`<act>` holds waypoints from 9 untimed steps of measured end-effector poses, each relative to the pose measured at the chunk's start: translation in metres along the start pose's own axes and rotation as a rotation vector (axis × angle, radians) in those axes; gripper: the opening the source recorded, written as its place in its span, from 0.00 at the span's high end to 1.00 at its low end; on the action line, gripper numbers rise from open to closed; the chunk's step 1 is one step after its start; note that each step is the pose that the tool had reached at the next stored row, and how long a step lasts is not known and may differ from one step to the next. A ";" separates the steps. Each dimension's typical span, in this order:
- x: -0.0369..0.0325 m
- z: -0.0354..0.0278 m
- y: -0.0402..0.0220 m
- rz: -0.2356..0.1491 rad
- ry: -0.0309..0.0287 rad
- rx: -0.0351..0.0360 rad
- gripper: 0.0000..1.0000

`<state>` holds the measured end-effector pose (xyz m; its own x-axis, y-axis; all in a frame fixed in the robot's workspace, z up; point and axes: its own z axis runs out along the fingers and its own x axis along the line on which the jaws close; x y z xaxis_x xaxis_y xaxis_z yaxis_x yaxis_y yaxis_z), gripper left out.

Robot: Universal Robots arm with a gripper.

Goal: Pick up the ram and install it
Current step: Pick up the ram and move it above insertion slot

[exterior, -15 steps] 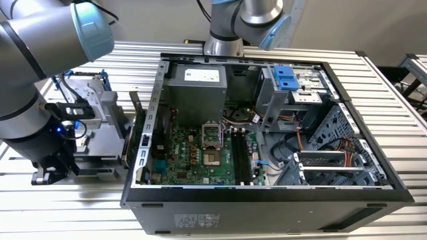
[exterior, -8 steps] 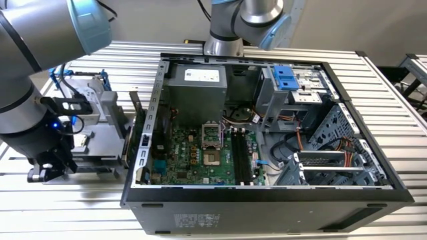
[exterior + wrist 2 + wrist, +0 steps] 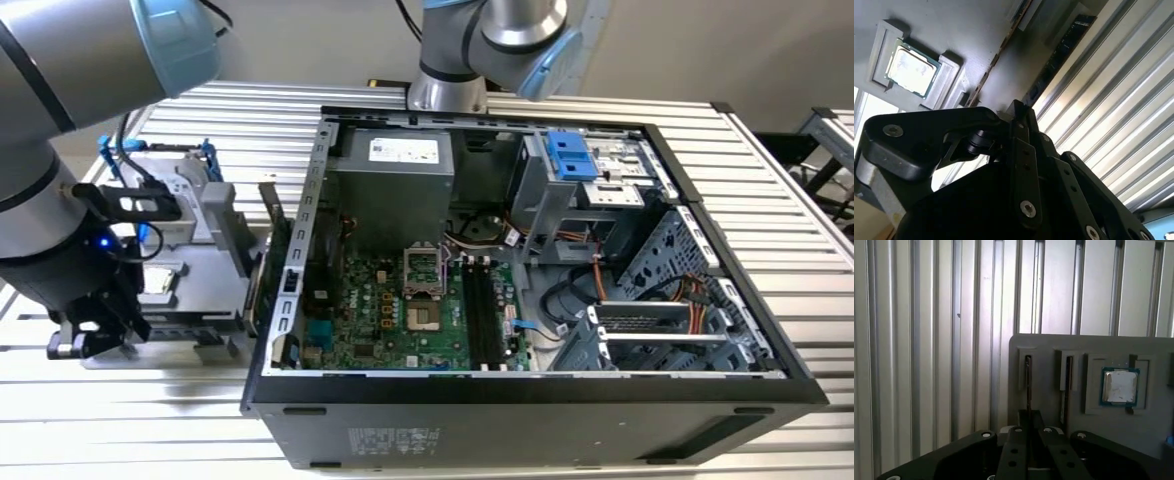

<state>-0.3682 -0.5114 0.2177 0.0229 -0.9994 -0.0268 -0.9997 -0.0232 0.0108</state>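
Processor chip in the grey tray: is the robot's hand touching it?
Apart. In the first wrist view the processor chip sits in its recess, with bare grey tray between it and the hand.

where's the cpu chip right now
The cpu chip sits in a square recess of the grey holder tray, to the exterior view's left of the computer case, near the hand.

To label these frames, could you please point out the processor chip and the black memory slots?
processor chip (image 3: pixel 1120 386): first wrist view, centre of its silver lid.
black memory slots (image 3: pixel 475 310): exterior view, mid-length of one slot.
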 end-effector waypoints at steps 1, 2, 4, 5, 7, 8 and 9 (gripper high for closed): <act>0.0000 -0.0016 0.0001 0.000 0.0000 0.0000 1.00; -0.0001 -0.0034 0.0002 0.000 0.0000 0.0000 1.00; -0.0002 -0.0079 0.0005 0.000 0.0000 0.0000 1.00; -0.0003 -0.0106 0.0005 0.000 0.0000 0.0000 1.00; -0.0005 -0.0170 0.0007 0.000 0.0000 0.0000 1.00; -0.0005 -0.0198 0.0008 0.000 0.0000 0.0000 1.00; -0.0006 -0.0221 0.0009 0.000 0.0000 0.0000 1.00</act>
<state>-0.3688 -0.5114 0.2398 0.0228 -0.9994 -0.0269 -0.9997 -0.0231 0.0108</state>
